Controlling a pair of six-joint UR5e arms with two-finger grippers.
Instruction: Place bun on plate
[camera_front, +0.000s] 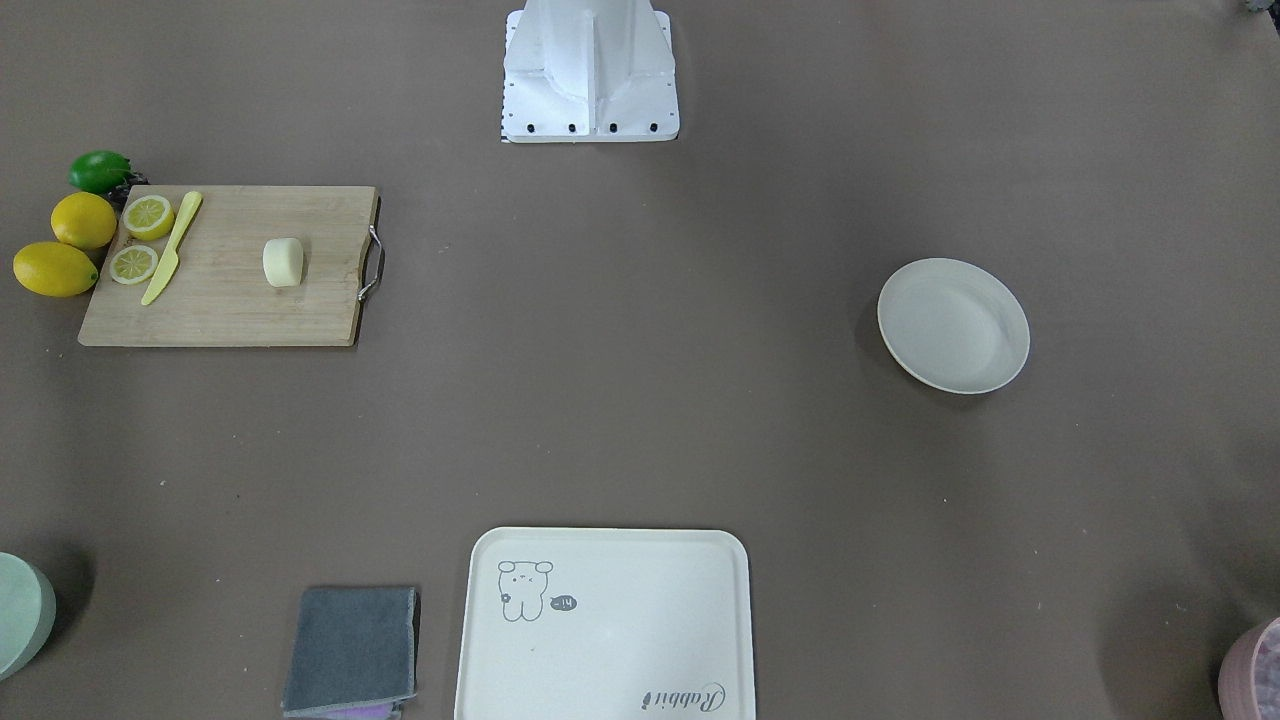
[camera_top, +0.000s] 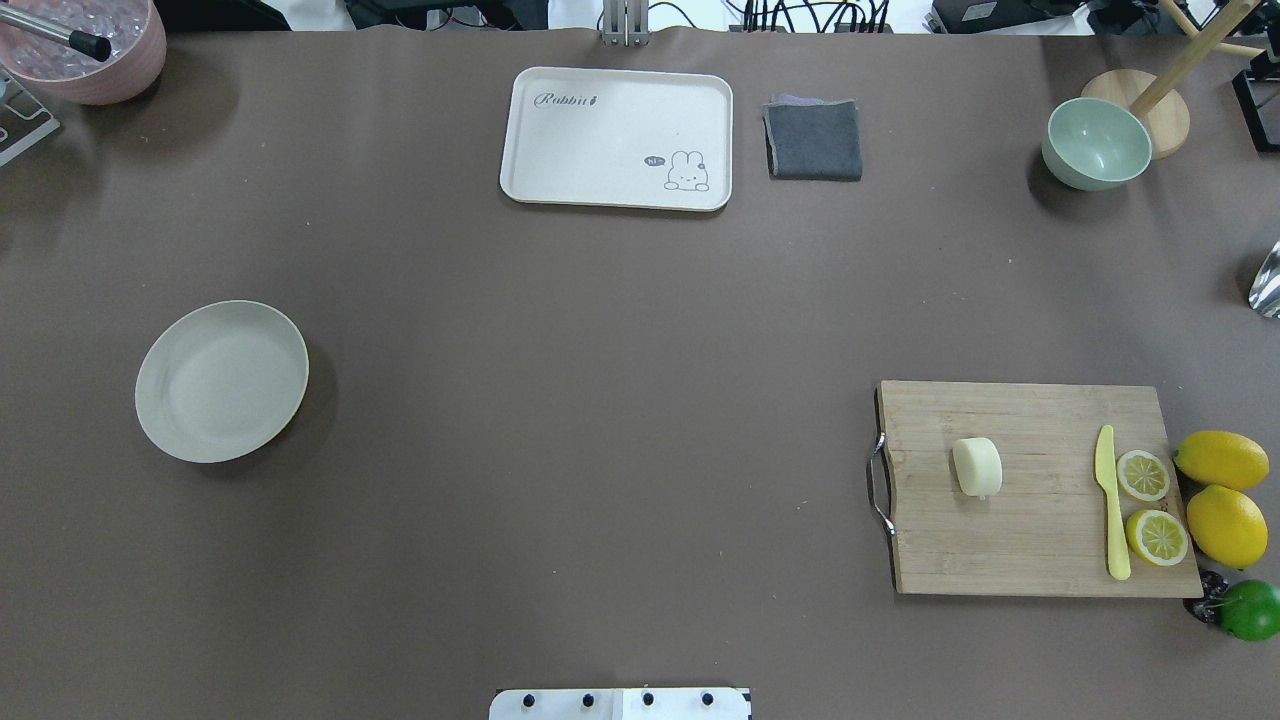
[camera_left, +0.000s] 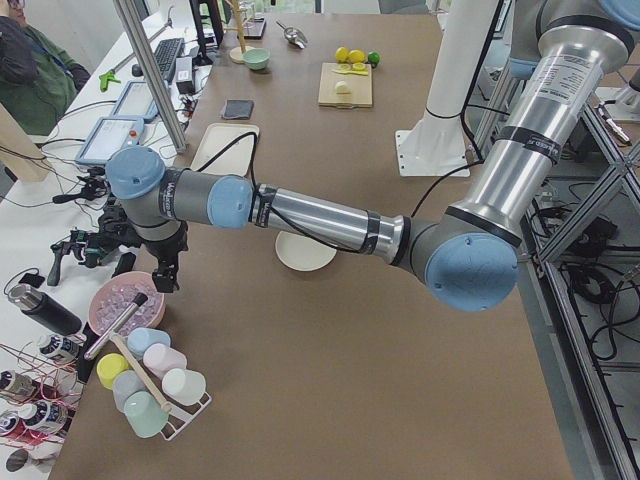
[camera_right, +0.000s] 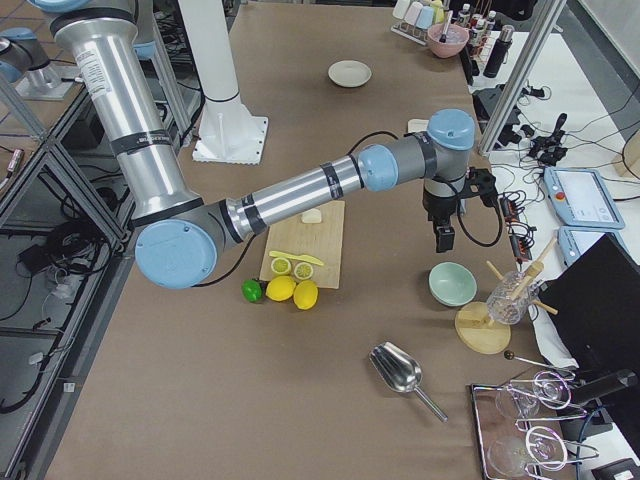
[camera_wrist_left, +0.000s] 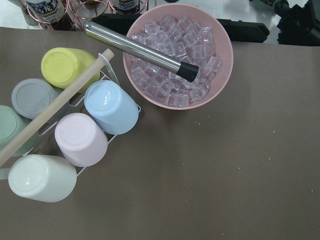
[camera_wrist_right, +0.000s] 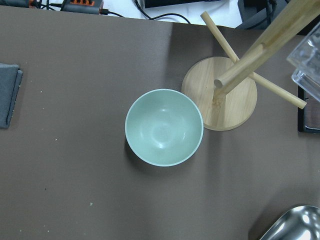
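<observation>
Broadly, a brown table (camera_front: 640, 430) beneath everything.

Then the left arm (camera_left: 320, 225), stretched over the table's left end. Ends in the left gripper (camera_left: 163, 278), which hangs close to a pink bowl of ice (camera_wrist_left: 178, 105) and a rack of pastel cups (camera_wrist_left: 80, 137). Its fingers are parted.

Likewise the right arm (camera_right: 300, 195), reaching out past the board toward the far right corner. Carries the right gripper (camera_right: 443, 238), pointing down near a green bowl (camera_wrist_right: 164, 127). Also open.

Next, a wooden cutting board (camera_top: 1035, 545) on the robot's right side, metal handle (camera_top: 880, 495) turned toward the table's middle.

Then a cream tray (camera_top: 600, 140) with a small animal drawing, at the far edge, and a grey cloth (camera_top: 813, 140) just beside it.

Then the plate (camera_top: 222, 380), round and off-white, on the robot's left side, well apart from the board.

Smaller: two whole lemons (camera_top: 1222, 460) and a lime (camera_top: 1250, 608) off the board's outer end.

Smaller yet, on the board: a yellow knife (camera_top: 1110, 500) beside two lemon halves (camera_top: 1142, 475).

Lastly the bun (camera_top: 977, 466), pale cream. Sits on the board nearer the handle end, apart from the knife, far from both grippers.
</observation>
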